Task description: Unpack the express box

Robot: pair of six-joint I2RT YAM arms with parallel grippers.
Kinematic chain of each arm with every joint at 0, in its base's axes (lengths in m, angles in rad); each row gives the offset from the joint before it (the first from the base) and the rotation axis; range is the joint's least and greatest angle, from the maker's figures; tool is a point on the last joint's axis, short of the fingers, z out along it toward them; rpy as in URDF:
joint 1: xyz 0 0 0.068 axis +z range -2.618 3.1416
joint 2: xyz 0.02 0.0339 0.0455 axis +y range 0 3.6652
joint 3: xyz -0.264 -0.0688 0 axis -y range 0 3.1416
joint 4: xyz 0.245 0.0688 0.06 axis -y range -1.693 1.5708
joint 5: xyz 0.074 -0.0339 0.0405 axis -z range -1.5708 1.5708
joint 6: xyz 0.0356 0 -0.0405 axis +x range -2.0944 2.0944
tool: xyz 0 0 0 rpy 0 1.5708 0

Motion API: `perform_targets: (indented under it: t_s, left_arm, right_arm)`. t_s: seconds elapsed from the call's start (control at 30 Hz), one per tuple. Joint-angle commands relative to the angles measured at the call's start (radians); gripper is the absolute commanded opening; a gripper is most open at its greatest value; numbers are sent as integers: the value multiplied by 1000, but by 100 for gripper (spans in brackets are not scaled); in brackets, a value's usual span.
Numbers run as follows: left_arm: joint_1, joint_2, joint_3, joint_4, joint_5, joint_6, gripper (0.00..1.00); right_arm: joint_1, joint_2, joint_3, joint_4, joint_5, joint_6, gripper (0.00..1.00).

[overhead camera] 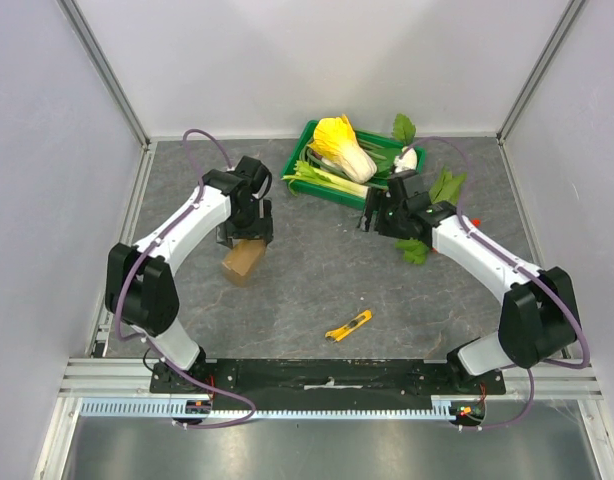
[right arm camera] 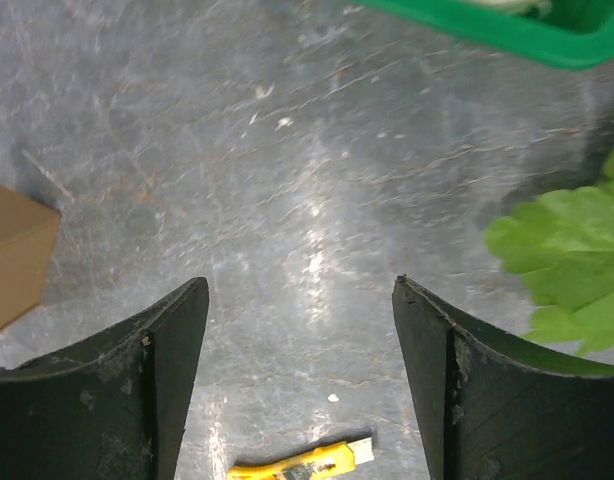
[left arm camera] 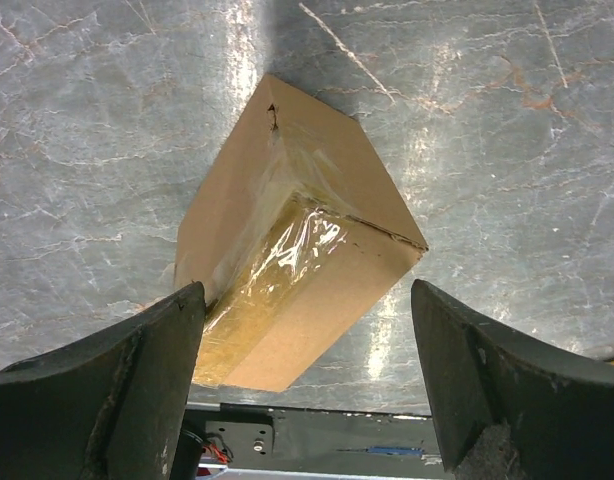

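The express box is a small brown cardboard box sealed with clear tape, lying closed on the grey table at the left. In the left wrist view the express box lies skewed under my left gripper. That gripper is open, its left finger close by the box's edge and the right finger well apart from it. My left gripper hovers just over the box. My right gripper is open and empty over bare table; the right wrist view shows the gripper with the box far to its left.
A green crate with cabbage and other greens stands at the back centre. Loose green leaves lie by the right arm. A yellow utility knife lies near the front middle, and the knife shows below the right gripper.
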Motion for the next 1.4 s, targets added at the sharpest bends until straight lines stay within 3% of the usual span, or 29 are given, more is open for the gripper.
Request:
perform_targets:
  t_s: [0.0,0.2,0.37,0.63,0.73,0.8,0.9,1.17,1.27,1.37]
  left_arm:
    - [4,-53,33,24,39,29,89]
    - [79,-107,-10,54,99,24,90]
    - [297,-233,-111,171,239,-9,90]
    - [563,-327,-327,287,290,-89,87]
    - [589,-299,-406,329,369,-95,81]
    - [592,-270,-451,350,413,-94,69]
    - [592,-283,-524,396,490,-100,61]
    - [592,-366,-608,459,696,-89,61]
    - [592,-394,-653,493,791,-99,61]
    - [590,-417,-659,486,794,-100,61]
  right_arm:
    - [148,23,57,-7,96,5,83]
    - [325,101,129,36,113,-13,96]
    - [428,187,212,65,130,-31,98]
    - [499,365,365,77,98,-31,74]
    - [512,411,405,70,105,-31,63]
    - [515,432,431,60,121,-33,54]
    - [516,497,494,11,159,-56,45]
    - [514,626,624,19,171,-128,43]
    - [514,661,680,22,133,-157,47]
    - [514,638,698,-13,192,-165,59]
